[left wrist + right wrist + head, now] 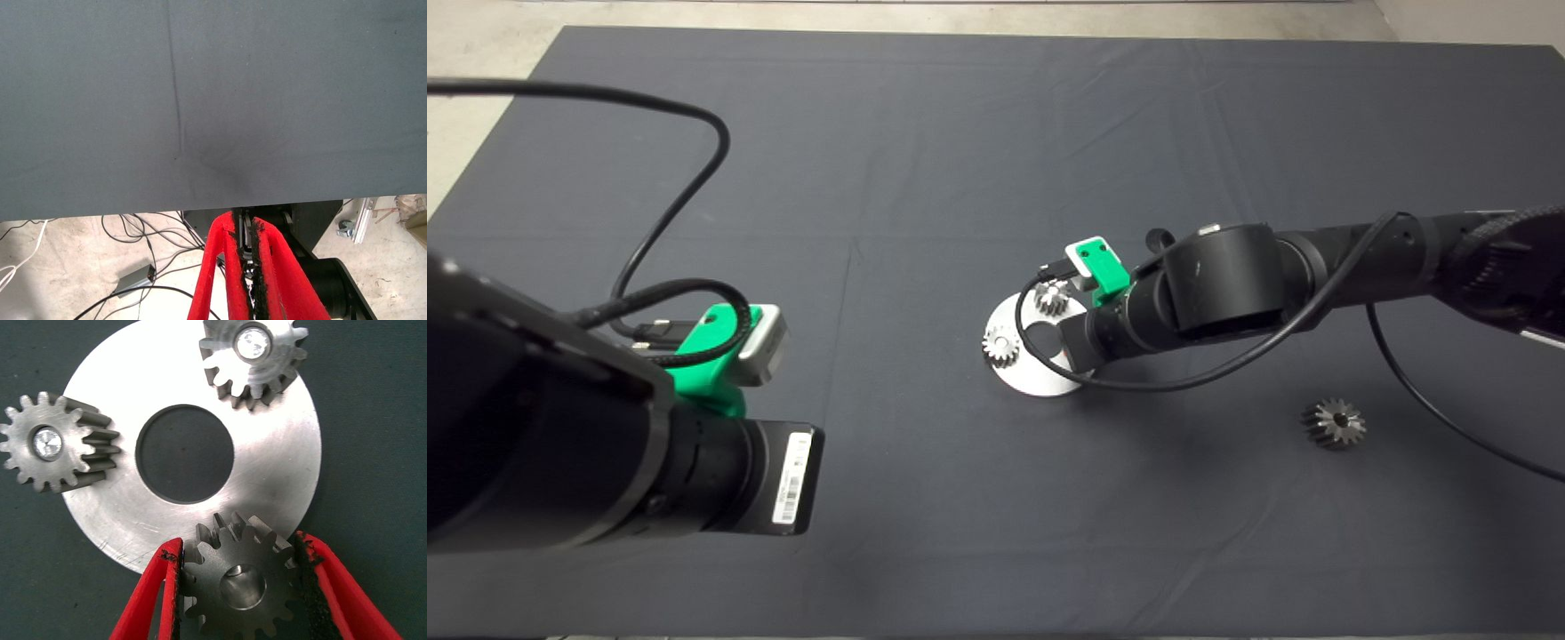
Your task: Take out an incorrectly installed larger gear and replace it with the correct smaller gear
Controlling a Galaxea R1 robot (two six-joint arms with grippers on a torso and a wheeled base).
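Mat: we see a dark grey cloth mat (925, 133) covering nearly the whole table, with faint creases running across it.
Floor beyond the mat's far edge: pale, mottled concrete floor (489, 53), showing as a strip and at the far left corner.
Floor beyond the mat's near edge: same pale concrete (60, 267), seen in the left wrist view.
On that floor: loose black cables (143, 233), a white cable (17, 263), a small grey box (133, 279), and a metal bracket (357, 223) farther along the edge.
Light: even, with soft shadows on the mat.
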